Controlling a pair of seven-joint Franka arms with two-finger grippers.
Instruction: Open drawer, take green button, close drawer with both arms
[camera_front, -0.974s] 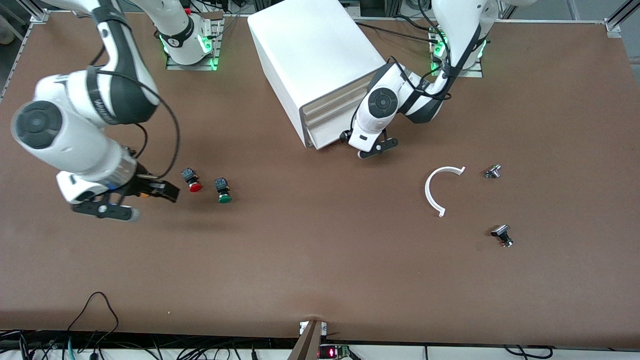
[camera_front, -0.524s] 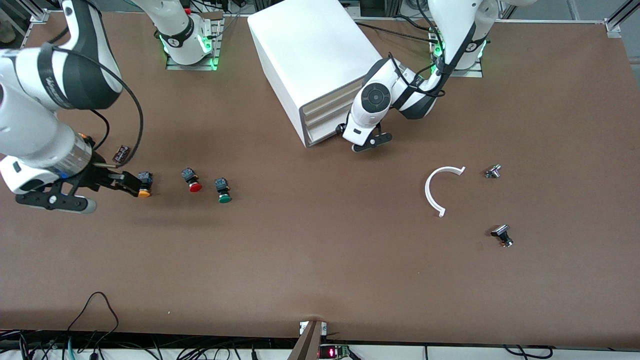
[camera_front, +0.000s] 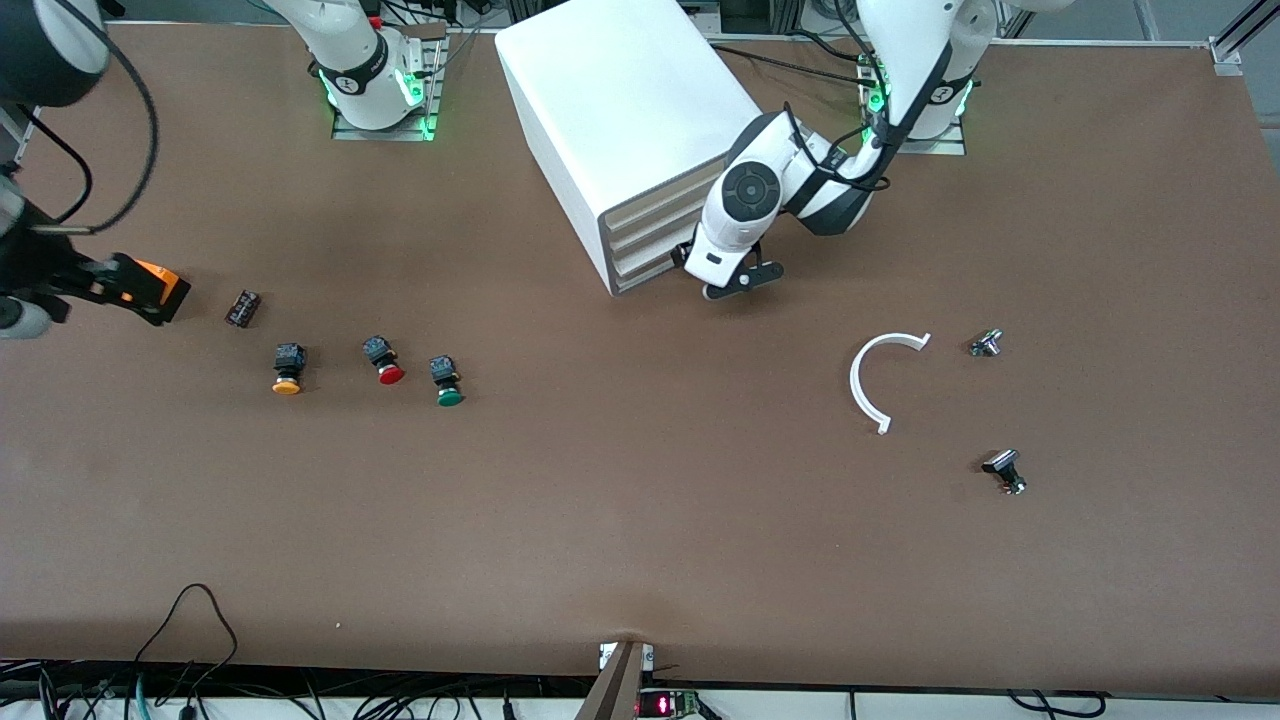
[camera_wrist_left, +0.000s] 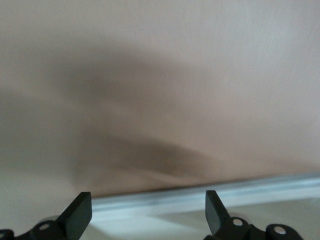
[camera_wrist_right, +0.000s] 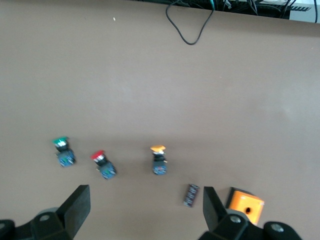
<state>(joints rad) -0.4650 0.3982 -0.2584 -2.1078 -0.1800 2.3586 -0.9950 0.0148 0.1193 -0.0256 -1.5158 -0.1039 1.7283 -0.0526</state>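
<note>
Cabinet (camera_front: 625, 110): white box, three drawers at its front; lowest drawer (camera_front: 655, 272) looks pushed in.

Left gripper (camera_front: 697, 268): at the cabinet's front, by the lowest drawer; fingers (camera_wrist_left: 80, 212) spread wide, nothing between them.

Green button (camera_front: 447, 382): on the table, nearer the front camera than the cabinet, toward the right arm's end, well apart from both grippers.

Red button (camera_front: 384, 361), yellow button (camera_front: 287, 368): in a row beside the green button, farther toward the right arm's end.

Right gripper (camera_front: 125, 290): farthest from the cabinet at the right arm's end; fingers spread wide, empty.
</note>
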